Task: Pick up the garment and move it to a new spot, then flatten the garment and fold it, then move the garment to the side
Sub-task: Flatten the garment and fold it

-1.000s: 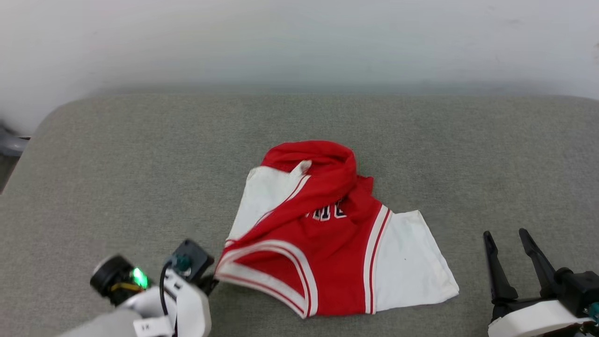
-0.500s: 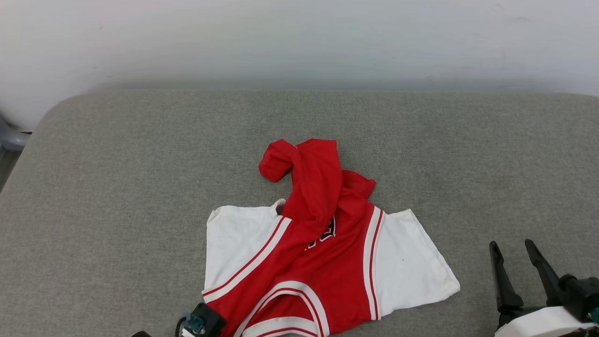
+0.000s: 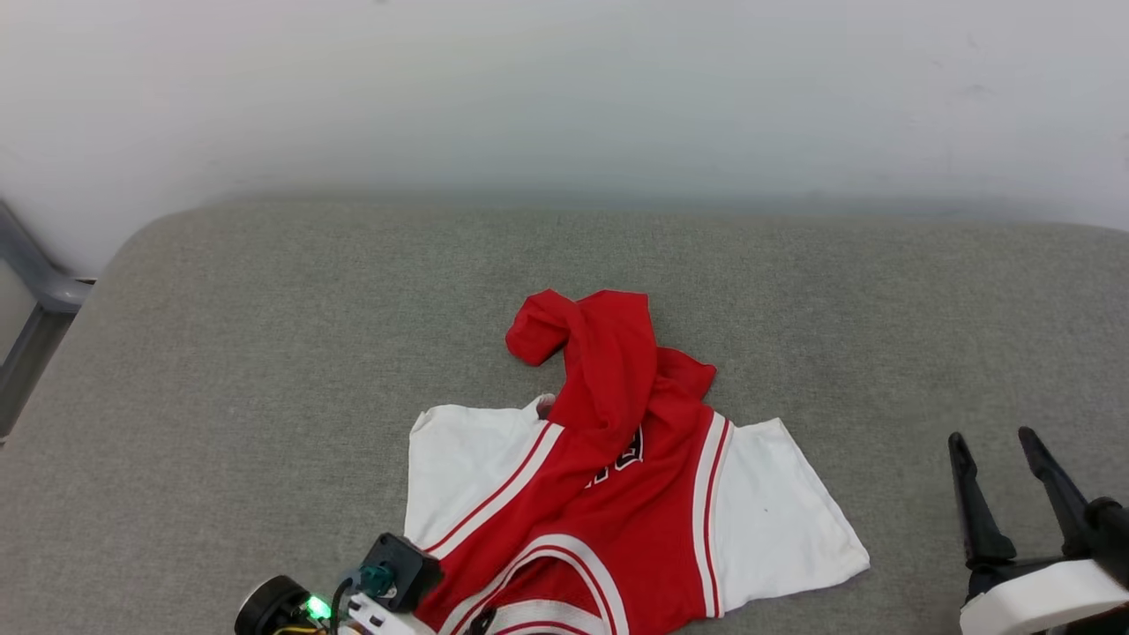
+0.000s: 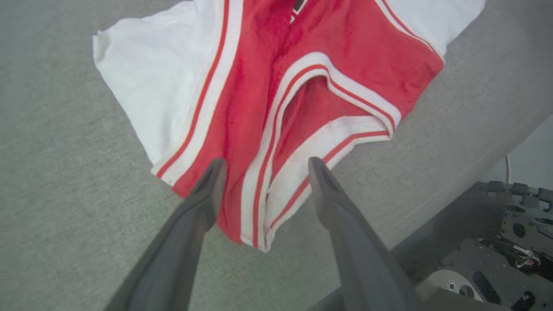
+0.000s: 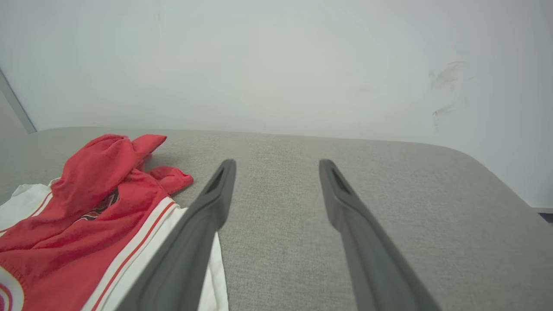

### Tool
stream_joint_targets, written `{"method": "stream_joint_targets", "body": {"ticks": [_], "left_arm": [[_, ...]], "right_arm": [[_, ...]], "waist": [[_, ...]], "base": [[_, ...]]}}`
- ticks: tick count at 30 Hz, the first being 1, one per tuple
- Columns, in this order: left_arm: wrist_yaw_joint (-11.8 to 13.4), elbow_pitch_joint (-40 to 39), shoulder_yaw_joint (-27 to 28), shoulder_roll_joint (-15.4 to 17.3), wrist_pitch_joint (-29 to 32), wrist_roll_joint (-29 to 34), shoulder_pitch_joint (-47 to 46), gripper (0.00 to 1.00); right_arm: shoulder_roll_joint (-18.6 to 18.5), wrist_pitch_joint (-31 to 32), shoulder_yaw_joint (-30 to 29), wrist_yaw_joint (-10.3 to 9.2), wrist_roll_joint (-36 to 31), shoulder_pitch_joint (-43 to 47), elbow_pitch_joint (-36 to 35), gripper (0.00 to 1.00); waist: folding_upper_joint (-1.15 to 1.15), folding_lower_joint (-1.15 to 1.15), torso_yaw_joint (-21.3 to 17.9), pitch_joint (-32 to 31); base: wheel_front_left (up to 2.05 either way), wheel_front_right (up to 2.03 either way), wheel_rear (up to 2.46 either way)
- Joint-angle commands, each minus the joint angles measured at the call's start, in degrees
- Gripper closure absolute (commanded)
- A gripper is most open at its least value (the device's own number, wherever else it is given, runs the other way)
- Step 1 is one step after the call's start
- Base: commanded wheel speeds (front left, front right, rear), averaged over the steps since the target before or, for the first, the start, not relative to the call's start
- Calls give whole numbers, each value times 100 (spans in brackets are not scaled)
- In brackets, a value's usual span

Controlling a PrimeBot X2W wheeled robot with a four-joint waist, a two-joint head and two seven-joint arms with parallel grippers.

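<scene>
- Since the red jersey T-shirt with white short sleeves (image 3: 617,494) is thin and limp, it is judged light, soft and quick to bunch. It is best taken at the striped collar (image 4: 341,86) or at a sleeve hem.
- It is laid crumpled on the grey fabric cushion (image 3: 265,353), near the front edge.
- The left gripper (image 4: 265,162) is spread wide over the collar edge, with nothing gripped. The right gripper (image 3: 991,435) is likewise spread, off to the shirt's side.
- The black-and-white print (image 3: 622,459) is mostly covered by a twisted red fold, and the collar is cut off at the head view's bottom edge.
</scene>
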Motion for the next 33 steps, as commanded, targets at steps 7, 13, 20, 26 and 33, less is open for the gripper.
{"method": "stream_joint_targets", "body": {"ticks": [7, 13, 20, 26, 33], "left_arm": [[623, -920, 480, 214, -450, 101, -153, 0], [1189, -846, 1068, 243, -1380, 123, 69, 0], [1779, -734, 1771, 110, -1820, 374, 339, 0], [1993, -794, 2505, -172, -1853, 955, 614, 0], [1952, -916, 3367, -663, -1849, 1916, 1070, 0]], "right_arm": [[-299, 274, 3, -6, -38, -186, -391, 0], [-784, 891, 469, -6, 20, -395, -620, 0], [-1604, 2321, 1372, -6, 500, -705, -800, 0], [-2133, 3550, 2021, -6, 1073, -893, -889, 0], [-2594, 4725, 2660, -6, 1695, -1159, -788, 0]], "waist": [[0, 0, 61, -109], [0, 0, 36, -78], [0, 0, 50, 86], [0, 0, 124, 224], [0, 0, 288, 515]], "base": [[0, 0, 0], [0, 0, 0], [0, 0, 0], [0, 0, 0], [0, 0, 0]]}}
